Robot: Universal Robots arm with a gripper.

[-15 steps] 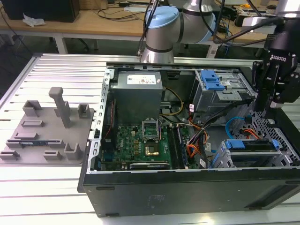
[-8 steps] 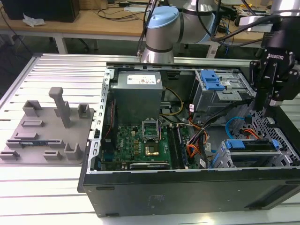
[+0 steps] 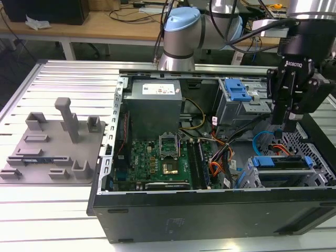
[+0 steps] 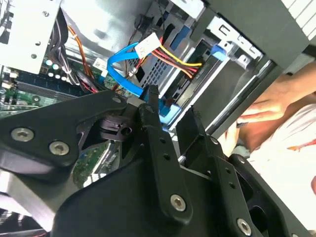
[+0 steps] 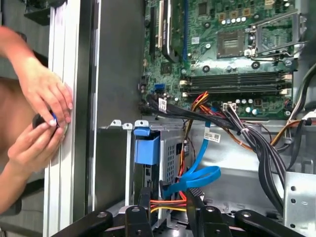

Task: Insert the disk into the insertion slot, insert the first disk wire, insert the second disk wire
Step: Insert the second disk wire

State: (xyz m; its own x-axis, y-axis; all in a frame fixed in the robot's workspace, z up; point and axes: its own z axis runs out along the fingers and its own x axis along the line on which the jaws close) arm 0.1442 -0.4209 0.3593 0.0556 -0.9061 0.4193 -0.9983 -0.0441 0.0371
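Exterior view puts the disk (image 3: 283,168) at the lower right of the frame, already lying in the insertion slot (image 3: 250,178) of the perforated cage with its blue carrier showing at both ends, so you can take the first step as done. The wiring is what is left. In the first wrist view, at the lower middle of the frame, the blue wire (image 5: 196,174) and the red and yellow wire bundle (image 5: 167,203) run toward the disk's end, but you cannot tell whether either plug is home. Your pincer (image 3: 289,126) hangs just above the disk, released, its fingers (image 5: 144,200) spread with nothing clamped between them.
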